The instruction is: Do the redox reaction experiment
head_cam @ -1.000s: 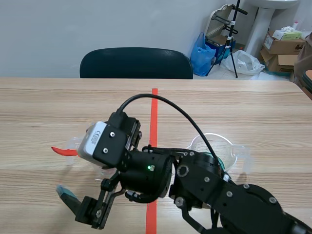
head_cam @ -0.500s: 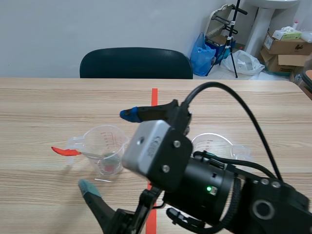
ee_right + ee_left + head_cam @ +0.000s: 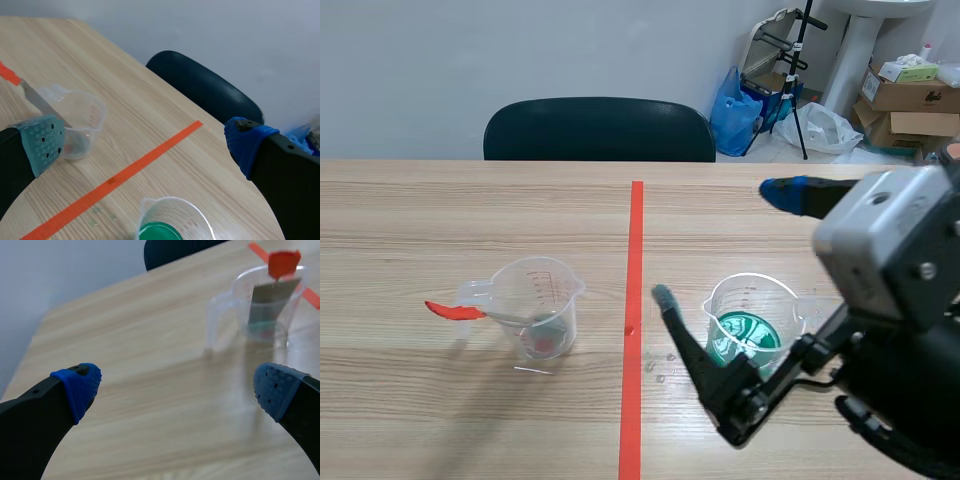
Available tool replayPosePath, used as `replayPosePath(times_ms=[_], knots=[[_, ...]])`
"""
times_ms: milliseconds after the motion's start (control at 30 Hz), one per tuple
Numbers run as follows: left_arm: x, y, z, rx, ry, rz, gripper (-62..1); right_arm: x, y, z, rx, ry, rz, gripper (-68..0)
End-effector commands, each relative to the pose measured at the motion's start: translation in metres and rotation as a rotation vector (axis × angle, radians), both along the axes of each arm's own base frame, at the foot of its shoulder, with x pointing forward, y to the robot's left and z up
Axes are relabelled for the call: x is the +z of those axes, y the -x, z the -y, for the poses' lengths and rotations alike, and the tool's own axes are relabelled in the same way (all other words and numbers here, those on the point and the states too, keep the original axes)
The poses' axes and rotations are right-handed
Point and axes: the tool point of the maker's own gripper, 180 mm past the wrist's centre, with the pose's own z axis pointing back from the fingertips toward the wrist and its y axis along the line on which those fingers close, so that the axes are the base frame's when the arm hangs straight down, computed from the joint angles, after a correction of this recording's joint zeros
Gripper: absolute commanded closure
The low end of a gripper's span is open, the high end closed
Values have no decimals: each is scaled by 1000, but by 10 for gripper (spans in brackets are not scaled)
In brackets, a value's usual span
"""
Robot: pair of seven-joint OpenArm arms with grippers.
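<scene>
Where the right arm reached across and hid it a second ago, the spoon beaker [image 3: 535, 305] now stands uncovered, left of the tape line [image 3: 636, 230]. Its red-handled spoon [image 3: 455, 311] leans out over the rim, away from the line. The green beaker [image 3: 752, 318], holding green liquid, stands right of the line. The right gripper [image 3: 715, 242] has drawn back to that side and hangs raised near the green beaker, fingers spread wide and empty. The left gripper [image 3: 177, 385] is likewise spread and empty, with the spoon beaker ahead of it. Both beakers rest on a pale wood-grain table [image 3: 420, 220]. Beyond it are a dark chair [image 3: 600, 130], a grey wall, a blue bag [image 3: 733, 112], a tripod [image 3: 800, 60] and cardboard boxes [image 3: 900, 95].
</scene>
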Motion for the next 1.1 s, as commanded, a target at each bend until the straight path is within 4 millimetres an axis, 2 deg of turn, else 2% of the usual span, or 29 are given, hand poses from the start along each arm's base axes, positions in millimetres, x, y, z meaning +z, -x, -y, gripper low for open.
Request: replayPosePath(times_ms=[0,167,400,667,1067], knots=[[3,-8,5,-9,8,18,-623,9,1,3,-5,-22,3,-679],[-1,-38,22,-25,56,28,-623,9,3,19,-34,-33,-51,-679],[-1,-57,63,-140,102,50,-623,19,8,32,-24,-41,-71,-679],[-3,-59,71,-162,80,42,-623,36,4,37,-24,-70,-99,-679],[-5,-60,74,-214,61,25,-623,31,3,38,-31,-52,-122,-679]])
